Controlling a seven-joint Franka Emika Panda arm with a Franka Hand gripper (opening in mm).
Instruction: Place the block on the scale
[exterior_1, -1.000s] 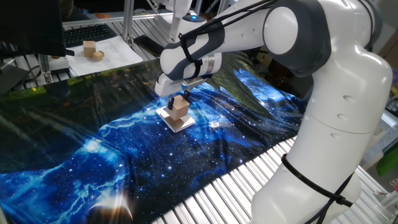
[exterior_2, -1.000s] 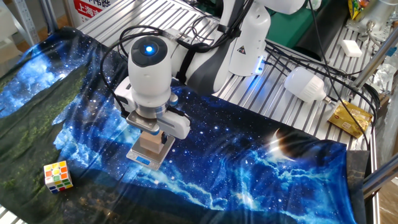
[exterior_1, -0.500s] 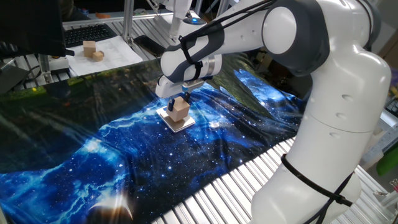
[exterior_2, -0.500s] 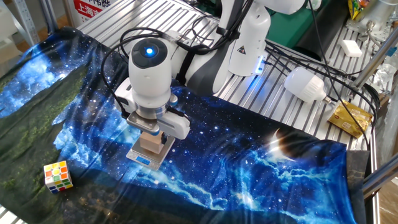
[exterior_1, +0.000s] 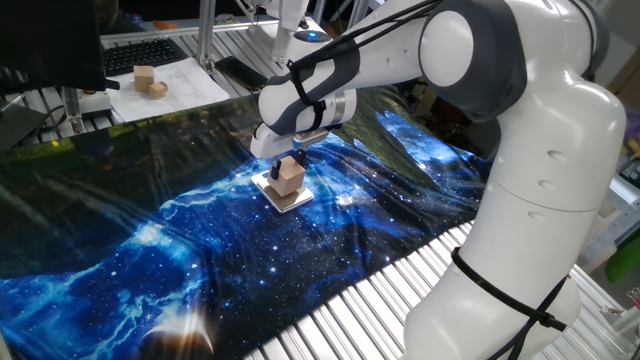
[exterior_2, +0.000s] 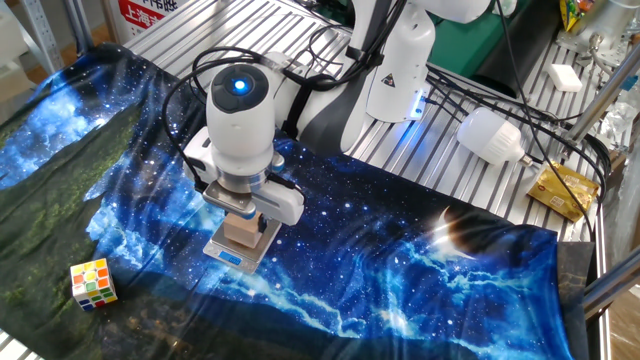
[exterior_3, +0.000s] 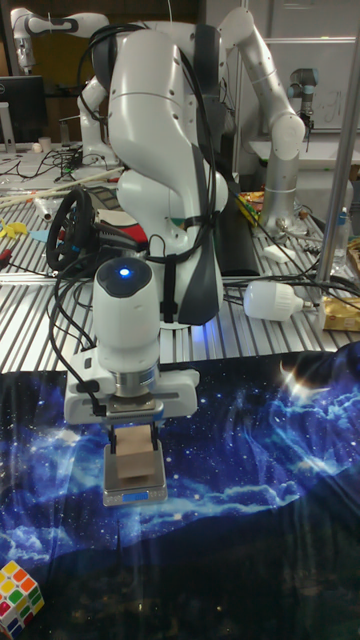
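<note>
The light-tan wooden block (exterior_1: 292, 179) (exterior_2: 240, 232) (exterior_3: 137, 465) stands upright with its base down on the scale (exterior_1: 285, 199) (exterior_2: 230, 255) (exterior_3: 135, 493), a small flat white slab lying on the blue galaxy cloth. My gripper (exterior_1: 288, 166) (exterior_2: 243, 222) (exterior_3: 133, 447) hangs straight above it. Its two dark fingers come down on either side of the block's upper half and are shut on it. The gripper body leaves the block's top face in view.
A multicoloured puzzle cube (exterior_2: 92, 283) (exterior_3: 18, 595) lies on the cloth near the front left corner. Smaller wooden blocks (exterior_1: 150, 82) rest on white paper beyond the cloth. A white lamp-like object (exterior_2: 490, 135) and a yellow packet (exterior_2: 560, 190) lie on the metal slats.
The gripper has come down slightly with the block, which now rests on the scale. Nothing else has moved.
</note>
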